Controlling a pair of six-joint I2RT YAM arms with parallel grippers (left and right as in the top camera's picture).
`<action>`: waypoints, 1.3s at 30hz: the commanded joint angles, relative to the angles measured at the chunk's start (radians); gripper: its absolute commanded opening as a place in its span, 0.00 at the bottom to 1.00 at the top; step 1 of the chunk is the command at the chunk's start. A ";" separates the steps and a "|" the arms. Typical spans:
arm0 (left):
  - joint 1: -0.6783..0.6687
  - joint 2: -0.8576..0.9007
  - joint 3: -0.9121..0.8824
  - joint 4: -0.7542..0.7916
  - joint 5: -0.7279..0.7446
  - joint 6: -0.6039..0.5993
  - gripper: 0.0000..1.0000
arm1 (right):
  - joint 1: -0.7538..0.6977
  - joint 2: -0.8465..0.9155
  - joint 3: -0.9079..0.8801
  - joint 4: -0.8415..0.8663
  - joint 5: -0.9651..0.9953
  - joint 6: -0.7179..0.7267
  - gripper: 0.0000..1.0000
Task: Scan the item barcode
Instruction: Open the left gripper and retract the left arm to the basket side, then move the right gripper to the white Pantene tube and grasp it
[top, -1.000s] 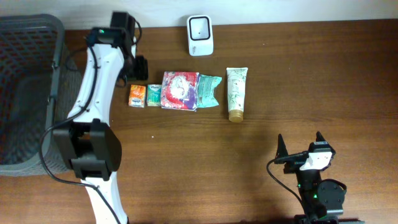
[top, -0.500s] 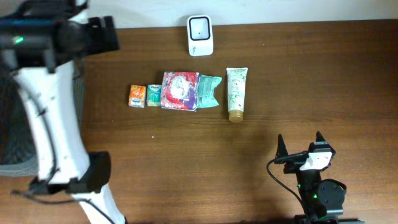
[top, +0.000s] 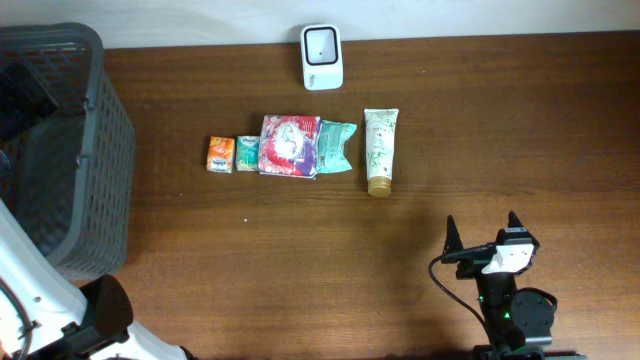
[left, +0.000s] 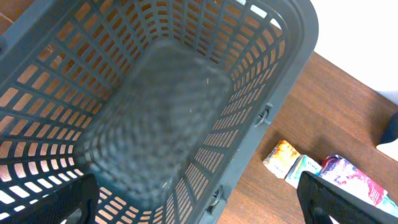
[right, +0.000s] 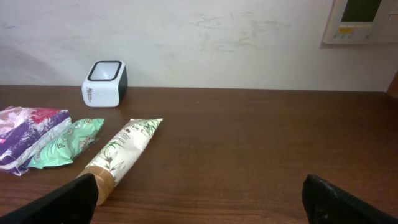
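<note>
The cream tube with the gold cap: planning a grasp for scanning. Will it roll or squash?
The tube has a wide, flattened end, so it probably won't roll far. Its body looks like soft plastic and may dent when squeezed. The round cap end is likely stiffer.

One grey basket, one white scanner, and five items on the desk: one orange box, one small green box, one red-and-purple packet, one green pouch, one tube.

I work at what looks like a mock shop checkout: a white barcode scanner at top centre of my wooden bench, a grey shopping basket at far left, packaged goods lined up mid-frame.
</note>
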 joint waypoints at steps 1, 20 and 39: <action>0.004 0.001 -0.006 0.000 0.013 -0.006 0.99 | 0.008 -0.006 -0.009 -0.001 0.009 -0.003 0.99; 0.004 0.001 -0.006 0.000 0.013 -0.006 0.99 | 0.008 0.051 0.208 0.571 -0.354 0.603 0.99; 0.004 0.001 -0.007 0.000 0.013 -0.006 0.99 | 0.286 1.530 1.765 -0.911 -0.044 -0.075 0.99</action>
